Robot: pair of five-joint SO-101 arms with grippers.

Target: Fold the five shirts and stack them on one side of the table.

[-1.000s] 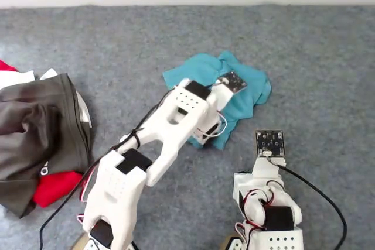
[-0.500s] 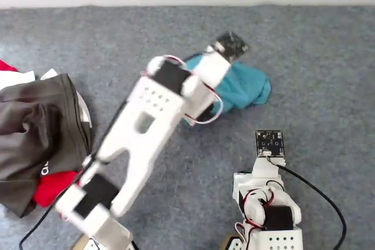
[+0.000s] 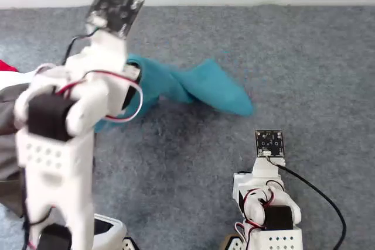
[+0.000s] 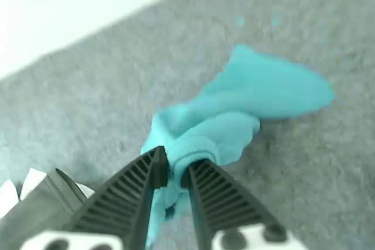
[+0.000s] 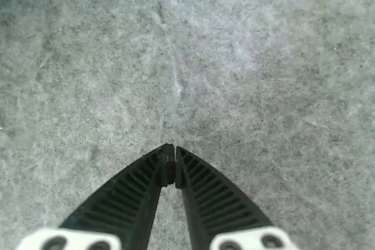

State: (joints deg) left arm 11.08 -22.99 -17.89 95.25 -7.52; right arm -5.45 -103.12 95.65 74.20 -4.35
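Observation:
A teal shirt [image 3: 199, 86] hangs stretched from my left gripper [image 4: 174, 165], which is shut on a bunched fold of it; its free end [image 4: 281, 89] trails down toward the grey carpet. In the high view the left arm [image 3: 76, 115] stands raised at the left, over the pile of other shirts [image 3: 9, 115], dark grey, white and red. My right gripper [image 5: 174, 165] is shut with nothing in it, just above bare carpet near the front, and its arm [image 3: 266, 203] sits folded at the lower right.
Grey carpet [image 3: 304, 74] covers the table up to a white wall at the back. The pile of shirts lies at the left edge, partly hidden by the left arm.
The left arm has lifted the teal shirt off the carpet and swung it left toward the pile. The shirt now hangs stretched out. The right arm has not moved.

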